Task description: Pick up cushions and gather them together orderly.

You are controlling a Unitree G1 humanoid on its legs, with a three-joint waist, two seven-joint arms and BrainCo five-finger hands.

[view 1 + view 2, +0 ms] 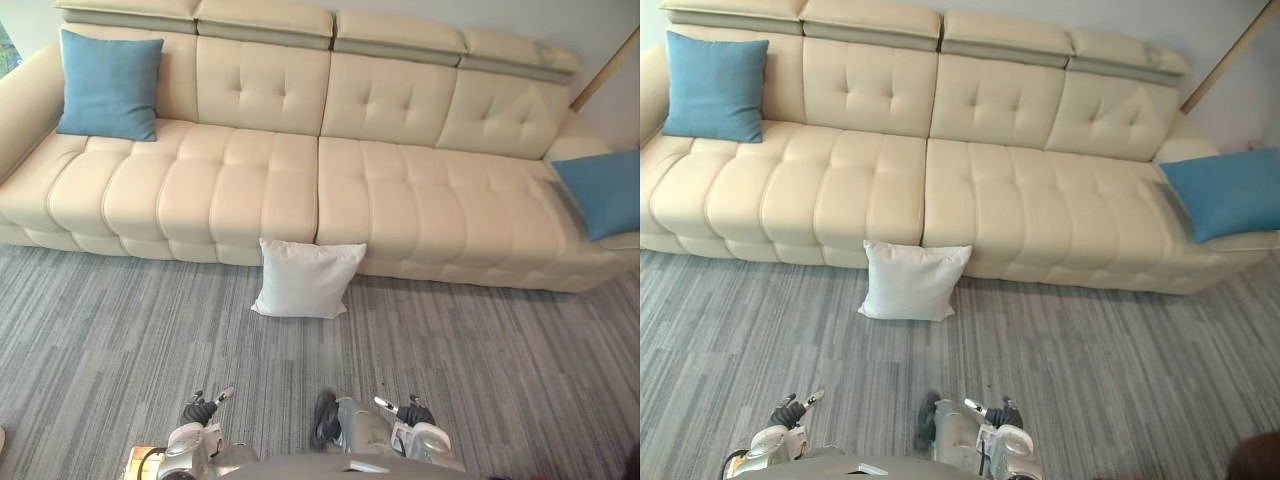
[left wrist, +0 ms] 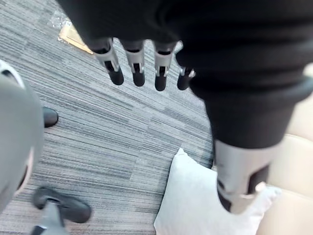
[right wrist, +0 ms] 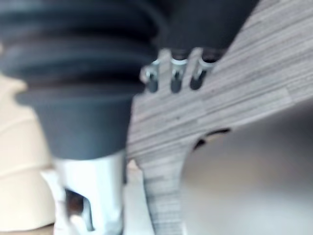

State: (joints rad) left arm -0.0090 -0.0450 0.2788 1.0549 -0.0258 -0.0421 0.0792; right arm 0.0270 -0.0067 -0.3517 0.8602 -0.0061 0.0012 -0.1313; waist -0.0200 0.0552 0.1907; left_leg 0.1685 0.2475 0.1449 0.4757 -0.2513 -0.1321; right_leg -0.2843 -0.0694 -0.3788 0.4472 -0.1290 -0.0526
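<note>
Cream-coloured sofa (image 1: 300, 190) runs along the far side of a grey carpet (image 1: 120, 330). The white cushion (image 1: 305, 280) stands on the carpet, leaning against the sofa front near its middle. The first blue cushion (image 1: 108, 85) stands against the backrest at the left end; the second blue cushion (image 1: 605, 190) lies at the right end. The left hand (image 2: 136, 61) and the right hand (image 3: 175, 76) hang over the carpet, fingers straight, holding nothing.

Left cushion (image 1: 108, 85) and right cushion (image 1: 603, 192) at opposite sofa (image 1: 400, 190) ends, middle cushion (image 1: 305, 280) on floor (image 1: 500, 380) before it.
</note>
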